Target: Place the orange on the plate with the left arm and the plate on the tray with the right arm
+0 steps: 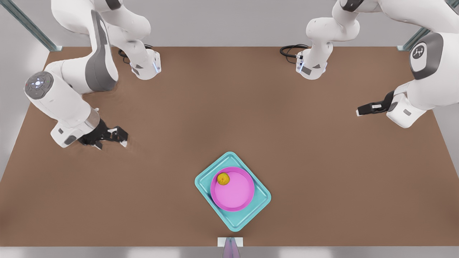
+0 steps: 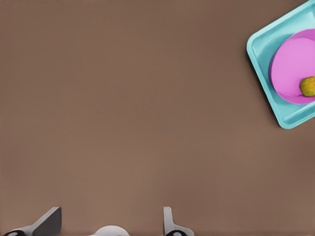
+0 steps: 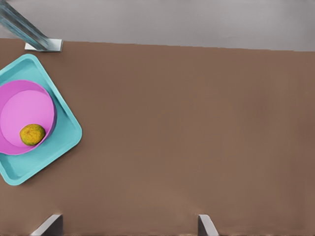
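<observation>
Although both arms stand clear of the load, the worktop point(image 1: 229, 107) holds the full stack near its front edge in the front view.

Item, tray point(image 1: 251, 211): turquoise, rectangular, set cornerwise, flat on the worktop.
Item, plate point(image 1: 235, 193): magenta, round, resting inside the tray's rim.
Item, orange point(image 1: 223, 178): small, bumpy, lying on the plate close against its rim, on the side toward the arms' bases.
Item, left pincer point(image 1: 122, 138): at the front view's left, low over bare worktop, well apart from the tray; fingers spread, nothing between them.
Item, right pincer point(image 1: 360, 111): at the front view's right, raised, well apart from the tray; its wrist view shows the fingertips wide apart, empty.

Step in hand, by judgement: both placements look complete, orange on plate and plate on tray, with the arms drawn off. Next move, if any, calls only for keeping the pincers away from the stack, since a brush against the rim could roll the orange.
</observation>
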Available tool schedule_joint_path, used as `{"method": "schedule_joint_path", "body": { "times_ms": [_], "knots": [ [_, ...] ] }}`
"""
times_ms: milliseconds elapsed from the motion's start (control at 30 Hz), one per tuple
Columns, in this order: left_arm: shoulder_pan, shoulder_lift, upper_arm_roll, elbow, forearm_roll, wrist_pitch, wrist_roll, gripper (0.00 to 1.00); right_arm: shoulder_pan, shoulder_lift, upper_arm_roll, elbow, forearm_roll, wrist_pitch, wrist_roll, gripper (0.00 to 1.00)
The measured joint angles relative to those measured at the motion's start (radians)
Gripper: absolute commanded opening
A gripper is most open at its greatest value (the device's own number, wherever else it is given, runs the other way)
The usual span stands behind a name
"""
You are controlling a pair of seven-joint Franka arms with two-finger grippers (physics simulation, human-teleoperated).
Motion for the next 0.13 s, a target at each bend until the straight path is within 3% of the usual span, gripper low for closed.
{"method": "schedule_joint_path", "body": {
  "times_ms": [133],
  "knots": [
    [0.002, 0.01, 0.002, 0.009, 0.0, 0.0, 0.0, 1.0, -0.028, -0.111, 0.001, -0.002, -0.09, -0.174, -0.019, 1.0]
  ]
}}
